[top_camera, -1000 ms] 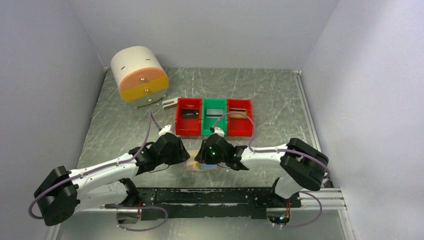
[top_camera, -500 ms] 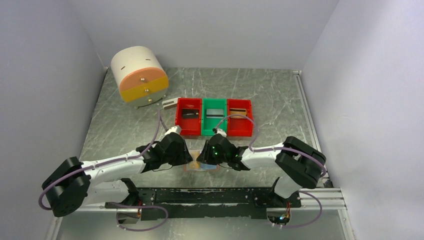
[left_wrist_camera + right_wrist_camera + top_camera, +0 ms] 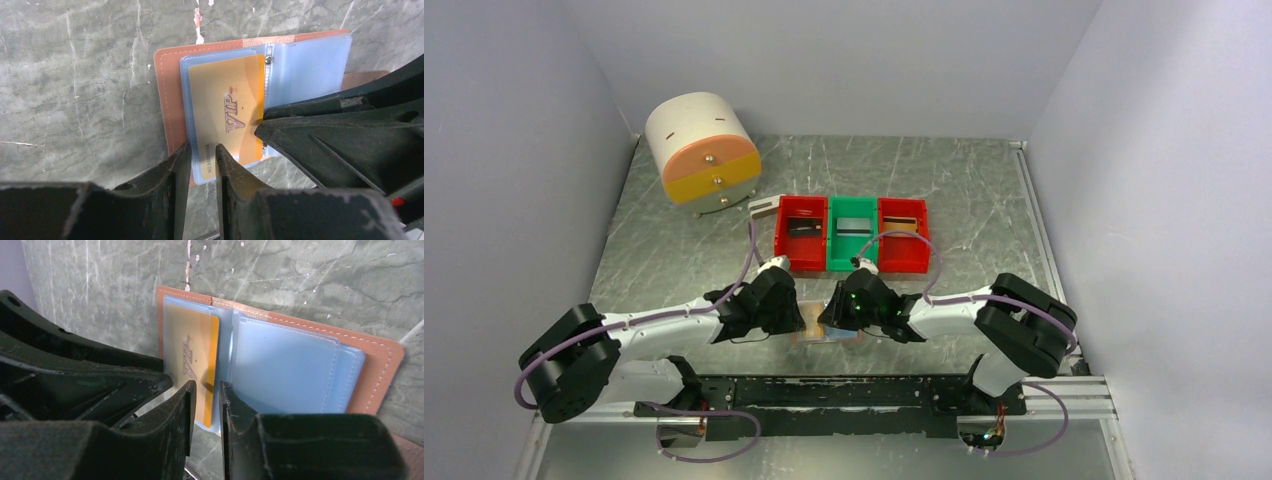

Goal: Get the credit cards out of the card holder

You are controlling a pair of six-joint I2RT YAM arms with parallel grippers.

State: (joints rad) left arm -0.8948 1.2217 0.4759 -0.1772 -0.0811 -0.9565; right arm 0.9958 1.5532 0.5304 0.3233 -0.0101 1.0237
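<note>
The tan-brown card holder lies open on the table between my two grippers. In the left wrist view the card holder has a yellow-orange "VIP" credit card inside its pale blue clear pocket. My left gripper stands at the near edge of that pocket, jaws a narrow gap apart, nothing held. My right gripper is over the card's inner edge by the fold, also with a narrow gap, nothing held. The other blue pocket looks empty. No other cards show in the holder.
Three bins stand behind the holder: red, green, red, each with something flat inside. A round drawer unit is at the back left, with a small grey-white block beside it.
My left arm has lowered its gripper a little at the holder's left edge. The right gripper has hardly moved.
</note>
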